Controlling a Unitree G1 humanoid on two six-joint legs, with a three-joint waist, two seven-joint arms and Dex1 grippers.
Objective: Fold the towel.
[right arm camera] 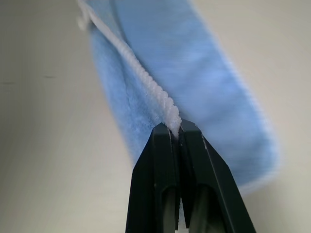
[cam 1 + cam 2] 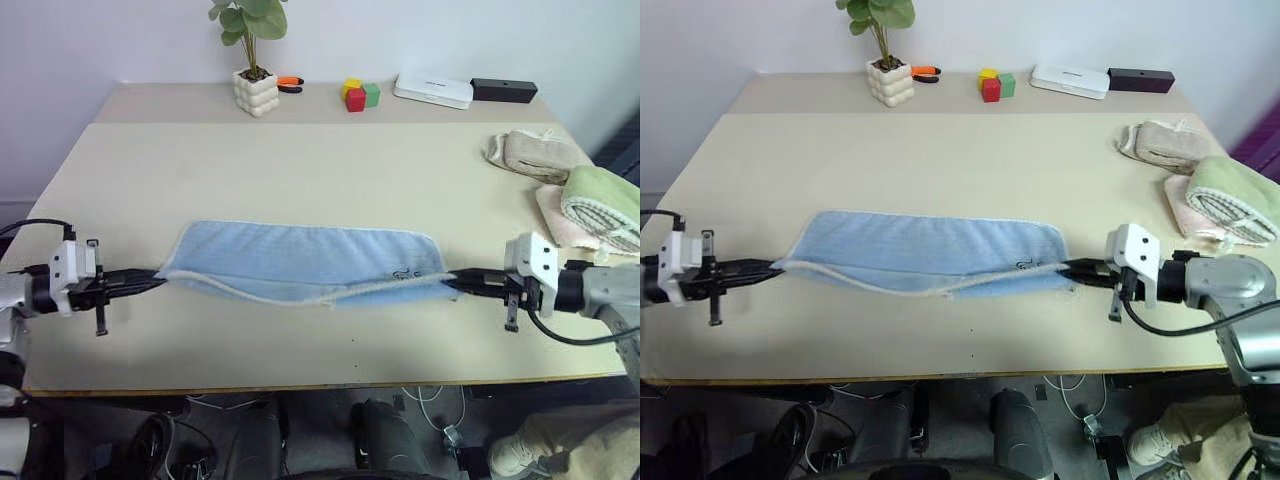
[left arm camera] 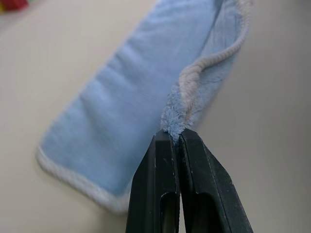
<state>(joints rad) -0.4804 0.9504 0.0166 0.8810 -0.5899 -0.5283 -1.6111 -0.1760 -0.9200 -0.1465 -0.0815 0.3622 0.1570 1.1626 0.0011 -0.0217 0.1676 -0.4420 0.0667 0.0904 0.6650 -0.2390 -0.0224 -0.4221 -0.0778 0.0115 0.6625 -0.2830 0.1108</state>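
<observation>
From the left eye view, the towel [image 2: 300, 262] lies stretched across the near half of the table [image 2: 300, 170], folded lengthwise into a long light-blue band with its whitish stitched edge sagging along the near side. The left gripper [image 2: 158, 276] pinches one end corner and the right gripper [image 2: 450, 281] pinches the other — both clenched on the cloth. How many layers lie under the top one cannot be made out. At the far edge stand a potted plant [image 2: 255, 88], cut off by the top of the frame, some coloured blocks [image 2: 360, 95], a white box [image 2: 433, 90] and a black box [image 2: 504, 90]. An orange-and-black object behind the pot is half hidden and hard to identify. On the right, a beige rolled towel [image 2: 530, 153] and a green ribbed towel [image 2: 605, 205] sit close together, the green one cut by the frame edge.

The right eye view repeats this layout.

In the left wrist view, the black fingers [image 3: 158, 187] are pressed together on a bunched corner; the rest of the towel runs away over the table.

In the right wrist view, the fingers [image 1: 158, 184] close on the white corded hem — the far end of the towel blurs out.
</observation>
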